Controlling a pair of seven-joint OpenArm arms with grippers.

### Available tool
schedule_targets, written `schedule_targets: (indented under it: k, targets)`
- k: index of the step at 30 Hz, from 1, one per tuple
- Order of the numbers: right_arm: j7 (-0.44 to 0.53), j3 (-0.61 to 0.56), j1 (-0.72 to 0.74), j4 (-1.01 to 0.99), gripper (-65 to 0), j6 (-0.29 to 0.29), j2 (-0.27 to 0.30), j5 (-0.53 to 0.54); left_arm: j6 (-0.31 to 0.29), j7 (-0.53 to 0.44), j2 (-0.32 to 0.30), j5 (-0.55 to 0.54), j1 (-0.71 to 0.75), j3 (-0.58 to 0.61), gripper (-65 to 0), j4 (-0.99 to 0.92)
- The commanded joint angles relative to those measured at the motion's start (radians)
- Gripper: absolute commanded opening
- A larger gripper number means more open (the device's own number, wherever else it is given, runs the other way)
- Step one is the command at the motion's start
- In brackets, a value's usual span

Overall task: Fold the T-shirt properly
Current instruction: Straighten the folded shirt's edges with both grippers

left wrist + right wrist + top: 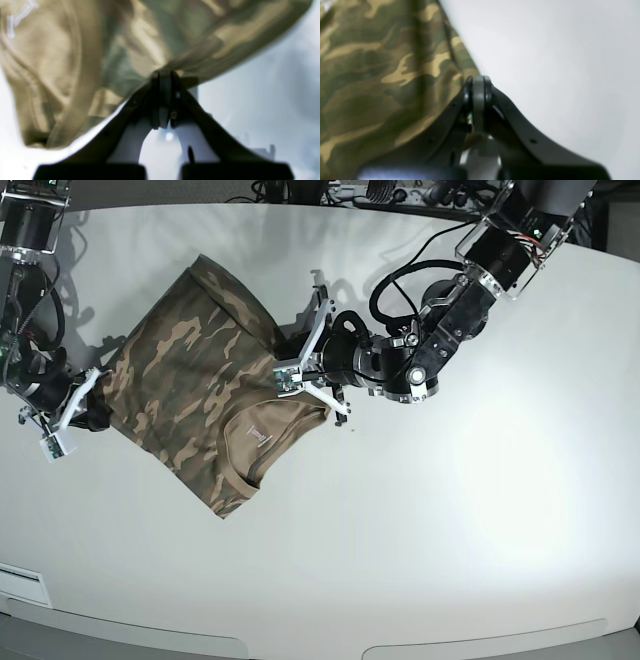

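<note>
The camouflage T-shirt (pixel 190 380) is held up partly folded above the white table (pixel 450 510), its tan collar (pixel 258 438) and paler inside showing at the lower right. My left gripper (pixel 284 375) is shut on a bunched fold of the T-shirt (pixel 160 32) at its right edge; in the left wrist view the left gripper (pixel 163 73) has its jaws pressed together with cloth gathered at the tips. My right gripper (pixel 96 379) is shut on the left edge of the T-shirt (pixel 375 75); the right wrist view shows the right gripper (pixel 479 79) pinching that hem.
Cables and dark equipment (pixel 350 192) sit beyond the table's far edge. The table's front edge (pixel 300 645) runs along the bottom of the base view. Both arms reach in from the top corners.
</note>
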Motion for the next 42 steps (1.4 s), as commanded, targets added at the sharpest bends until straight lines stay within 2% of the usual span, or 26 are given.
schedule_targets:
  k: [1,7,13,17,21,24,30,33,36,40,42]
  targets:
    - [0.034,-0.008,0.037,0.005,-65.0,-0.002,0.024,-0.006,0.025,-0.030,-0.002,0.024,-0.022,-0.008,-65.0,-0.005]
    - [0.006,-0.027,0.022,-0.004,-65.0,-0.002,0.024,-0.013,0.042,-0.124,0.004,0.109,-0.045,-0.008,-65.0,-0.117]
    - [-0.047,-0.026,-0.071,-0.003,-65.0,-0.002,0.023,0.092,0.042,-0.219,0.006,0.121,-0.134,-0.008,-65.0,-0.267]
    - [-0.048,-0.025,-0.156,0.002,-65.0,-0.006,0.014,0.137,0.041,-0.330,0.006,0.154,-0.180,-0.008,-65.0,-0.346]
    - [-0.054,-0.012,-0.209,0.003,-65.0,-0.021,-0.008,0.140,0.041,-0.421,0.040,0.184,-0.217,-0.008,-65.0,-0.407]
    - [-0.087,0.026,-0.241,0.014,-65.0,-0.024,-0.051,0.167,0.037,-0.456,0.086,0.214,-0.230,-0.008,-65.0,-0.436]
    - [-0.131,0.131,-0.311,0.116,-65.0,-0.023,-0.157,0.196,0.044,-0.456,0.149,0.233,-0.250,-0.008,-65.0,-0.437]
    - [-0.145,0.185,-0.350,0.185,-65.0,-0.022,-0.185,0.196,0.054,-0.455,0.167,0.249,-0.262,-0.008,-65.0,-0.437]
    - [-0.145,0.224,-0.374,0.252,-65.0,-0.021,-0.187,0.194,0.053,-0.434,0.164,0.264,-0.276,-0.008,-65.0,-0.437]
    - [-0.148,0.292,-0.377,0.320,-65.0,-0.030,-0.187,0.193,0.054,-0.311,0.164,0.256,-0.303,-0.008,-65.0,-0.432]
    - [-0.148,0.328,-0.376,0.351,-65.0,-0.027,-0.187,0.196,0.072,-0.212,0.161,0.208,-0.314,-0.008,-65.0,-0.411]
